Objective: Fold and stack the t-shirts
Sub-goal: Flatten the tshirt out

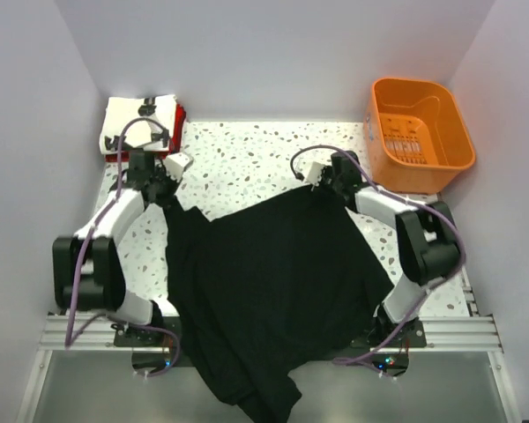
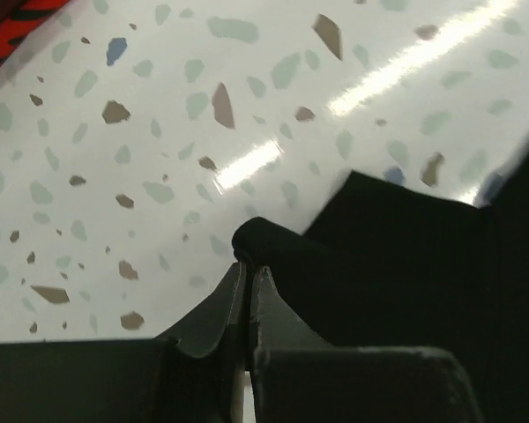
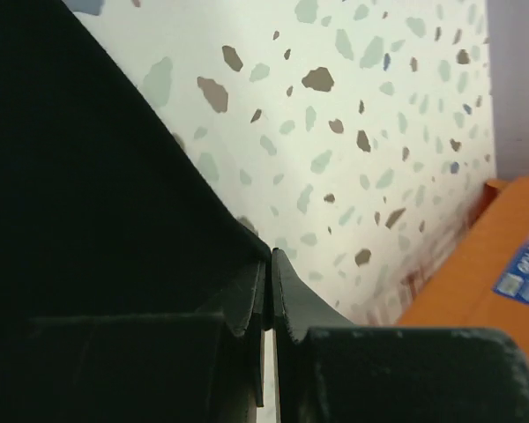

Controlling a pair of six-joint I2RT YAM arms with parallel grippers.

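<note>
As the black t-shirt fills mid-frame, we see left gripper and right gripper clamped tight on its top corners.

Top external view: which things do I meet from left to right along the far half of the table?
white t-shirt → left gripper → right gripper → orange basket. Both grippers pinch the black t-shirt.

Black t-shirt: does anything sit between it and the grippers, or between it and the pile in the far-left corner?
Only the left gripper does, on the pile's side. The left gripper and right gripper are both shut on the black t-shirt at its far edge. Only the left gripper and bare table separate it from the white shirt and red shirt; the orange basket sits far right.
</note>
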